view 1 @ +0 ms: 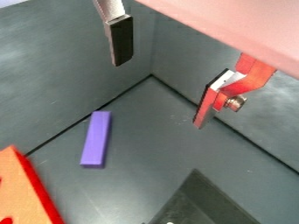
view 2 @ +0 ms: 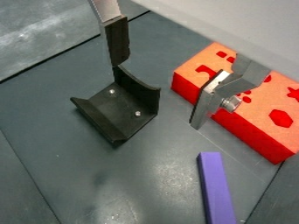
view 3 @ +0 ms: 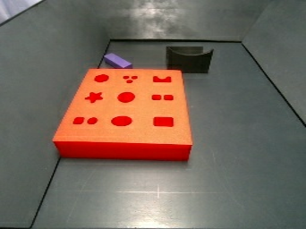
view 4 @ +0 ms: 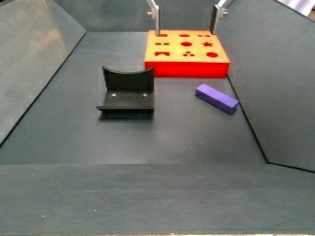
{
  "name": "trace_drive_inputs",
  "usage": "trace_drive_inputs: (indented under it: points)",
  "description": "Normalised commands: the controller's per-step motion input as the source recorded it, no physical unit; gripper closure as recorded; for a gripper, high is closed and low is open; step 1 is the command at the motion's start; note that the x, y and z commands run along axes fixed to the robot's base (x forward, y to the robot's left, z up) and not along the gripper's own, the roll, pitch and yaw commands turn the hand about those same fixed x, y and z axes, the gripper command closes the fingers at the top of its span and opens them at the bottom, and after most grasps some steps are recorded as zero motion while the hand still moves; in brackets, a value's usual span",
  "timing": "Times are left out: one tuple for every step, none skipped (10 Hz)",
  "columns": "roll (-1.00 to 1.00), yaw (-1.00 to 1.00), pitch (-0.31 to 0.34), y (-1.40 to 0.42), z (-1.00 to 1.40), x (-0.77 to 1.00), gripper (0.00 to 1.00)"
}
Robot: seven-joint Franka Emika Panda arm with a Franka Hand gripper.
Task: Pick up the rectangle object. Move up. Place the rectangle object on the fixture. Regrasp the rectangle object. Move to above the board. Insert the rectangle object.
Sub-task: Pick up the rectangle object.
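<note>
Tool [view 2: 162, 83] is up in the air, nothing in it, fingers spread wide with only empty gap between the pads; in a wrist view one finger [view 1: 121, 39] hangs dark-padded and straight, and the opposite one sits further off with a red mount and a bolt. In a side view just the two fingertips [view 4: 155, 11] poke in at the frame edge above the far end of the board [view 4: 187, 53]. Rectangle object [view 4: 216, 97] lies flat on the table [view 4: 147, 138], loose, just off the near corner of the board, not touching it, angled diagonally. Same block shows in both wrist views [view 1: 96, 138] [view 2: 215, 185], below the tool and untouched. Fixture [view 4: 125, 91] stands on the table across from the block, well apart from it, curved notch facing up, nothing seated in it; wrist view shows two screws in its base [view 2: 121, 107]. The opposite side view has the board [view 3: 125, 112] in the foreground, cut-outs all empty, with block [view 3: 117, 62] and fixture [view 3: 189, 58] behind it.
</note>
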Motion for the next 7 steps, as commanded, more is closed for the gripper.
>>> trace_drive_inputs:
  points:
    - [0.17, 0.72, 0.09, -0.48, -0.8, -0.1, 0.0]
    - [0.16, 0.71, 0.087, -0.49, -0.73, -0.06, 0.0]
    - [0.16, 0.74, 0.02, -0.43, -0.83, -0.19, 0.0]
    - [0.13, 0.78, 0.0, -0.21, -0.94, -0.35, 0.0]
    - [0.07, 0.71, -0.077, 0.0, -1.0, -0.57, 0.0]
    - [0.0, 0.27, -0.14, 0.0, -0.91, -0.78, 0.0]
    - [-0.19, 0.06, -0.23, 0.0, -0.5, -0.45, 0.0]
